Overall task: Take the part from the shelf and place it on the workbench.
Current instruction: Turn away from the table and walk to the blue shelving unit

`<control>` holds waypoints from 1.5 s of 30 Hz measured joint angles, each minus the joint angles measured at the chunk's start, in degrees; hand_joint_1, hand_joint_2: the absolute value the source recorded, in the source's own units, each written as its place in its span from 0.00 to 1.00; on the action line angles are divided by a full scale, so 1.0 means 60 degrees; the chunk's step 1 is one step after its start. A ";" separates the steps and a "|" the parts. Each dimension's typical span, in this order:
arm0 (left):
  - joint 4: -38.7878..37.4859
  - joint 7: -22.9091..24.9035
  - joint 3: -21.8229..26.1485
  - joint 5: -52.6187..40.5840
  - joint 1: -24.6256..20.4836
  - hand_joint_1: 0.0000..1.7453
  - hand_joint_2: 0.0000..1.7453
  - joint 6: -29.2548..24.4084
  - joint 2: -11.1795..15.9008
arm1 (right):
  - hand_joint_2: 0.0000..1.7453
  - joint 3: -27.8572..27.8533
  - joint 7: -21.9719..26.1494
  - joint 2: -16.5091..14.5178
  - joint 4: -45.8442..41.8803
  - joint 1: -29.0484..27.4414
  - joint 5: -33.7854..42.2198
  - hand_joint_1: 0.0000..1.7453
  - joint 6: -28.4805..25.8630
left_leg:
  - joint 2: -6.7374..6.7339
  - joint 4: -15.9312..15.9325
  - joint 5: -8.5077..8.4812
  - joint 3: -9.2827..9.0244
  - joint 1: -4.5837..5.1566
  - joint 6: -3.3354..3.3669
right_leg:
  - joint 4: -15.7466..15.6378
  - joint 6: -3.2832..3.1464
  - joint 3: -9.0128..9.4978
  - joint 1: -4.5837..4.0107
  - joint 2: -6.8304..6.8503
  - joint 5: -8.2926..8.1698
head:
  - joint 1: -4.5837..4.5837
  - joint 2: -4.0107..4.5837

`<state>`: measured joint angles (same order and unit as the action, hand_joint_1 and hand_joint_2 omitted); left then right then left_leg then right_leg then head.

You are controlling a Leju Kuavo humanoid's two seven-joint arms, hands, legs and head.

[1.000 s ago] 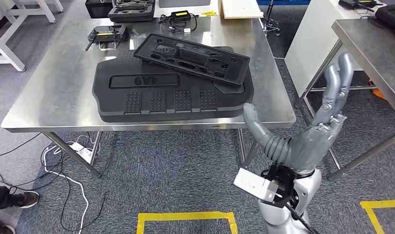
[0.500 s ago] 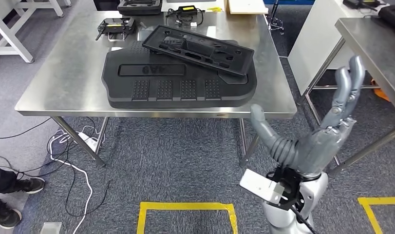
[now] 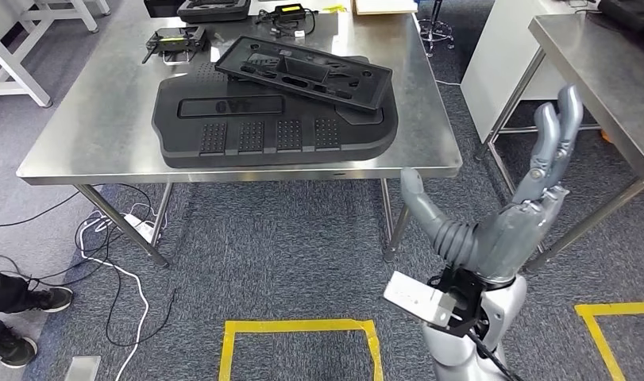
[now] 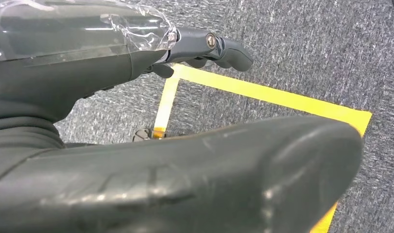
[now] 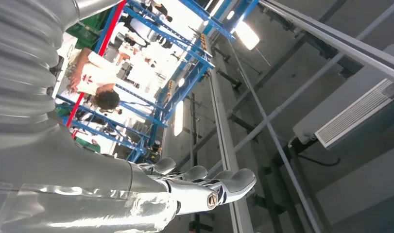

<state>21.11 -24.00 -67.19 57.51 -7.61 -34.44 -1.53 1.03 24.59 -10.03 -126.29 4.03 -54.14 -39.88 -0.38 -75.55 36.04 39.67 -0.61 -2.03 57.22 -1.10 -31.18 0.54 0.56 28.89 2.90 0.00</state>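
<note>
Right hand is raised off the workbench's right corner, fingers spread, holding nothing. Black panel lies up-left, long axis across.

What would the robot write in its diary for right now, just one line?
right hand: raised, holds nothing | left hand: over floor, holds nothing | flat black part: leaning on big black part | both on workbench

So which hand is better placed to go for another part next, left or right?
Probably the right. The right hand is raised, open and holding nothing, beside the steel workbench where two black parts already lie. The left hand hangs low over the carpet and yellow floor tape.
</note>
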 joint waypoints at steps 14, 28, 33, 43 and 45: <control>0.0000 -0.0018 -0.0005 0.0026 -0.0017 0.00 0.00 0.0029 0.0000 | 1.00 0.0000 -0.0291 0.0004 0.0000 0.0050 -0.0192 0.00 -0.0001 | -0.0066 0.3001 -0.1340 -0.1229 0.0018 0.0577 | 0.2234 0.0546 -0.0810 0.0033 -0.0046 0.0970 | 0.0251 0.0000; 0.0000 -0.0018 -0.0015 0.0129 -0.0006 0.00 0.00 0.0064 0.0004 | 1.00 0.0000 -0.0405 0.0015 -0.0015 0.0048 -0.0295 0.00 -0.0001 | 0.0000 0.0187 0.0038 -0.0143 0.0009 0.0055 | 0.0159 0.0035 -0.0219 0.0019 -0.0026 -0.0086 | 0.0149 0.0000; 0.0001 -0.0043 -0.0015 0.0138 -0.0011 0.00 0.00 0.0051 0.0002 | 1.00 0.0000 -0.0413 0.0015 -0.0015 0.0054 -0.0312 0.00 -0.0001 | 0.0013 0.2748 -0.0922 -0.1582 0.0038 0.0206 | 0.0340 0.0158 -0.0379 -0.0017 -0.0031 -0.0144 | 0.0142 0.0000; 0.0003 -0.0044 -0.0024 0.0159 -0.0006 0.00 0.00 0.0028 -0.0001 | 1.00 0.0000 -0.0433 0.0018 -0.0025 0.0036 -0.0305 0.00 -0.0001 | -0.0075 0.2846 -0.1394 -0.1033 0.0048 0.0620 | 0.2919 0.0538 -0.1276 0.0025 -0.0072 0.1357 | 0.0288 0.0000; 0.0004 -0.0044 -0.0035 0.0160 -0.0007 0.00 0.00 0.0026 -0.0002 | 1.00 0.0000 -0.0430 0.0018 -0.0025 0.0037 -0.0299 0.00 -0.0001 | -0.0070 0.2791 -0.1458 -0.0922 0.0051 0.0594 | 0.1964 0.0499 -0.0603 0.0025 -0.0070 0.0887 | 0.0302 0.0000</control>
<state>21.14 -24.26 -67.40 58.47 -7.65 -34.28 -1.54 1.03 22.02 -9.92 -126.44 4.26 -55.94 -39.89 -0.81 -58.81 27.29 34.14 -0.31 1.53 69.00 1.89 -34.80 0.69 0.13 34.21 4.72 0.00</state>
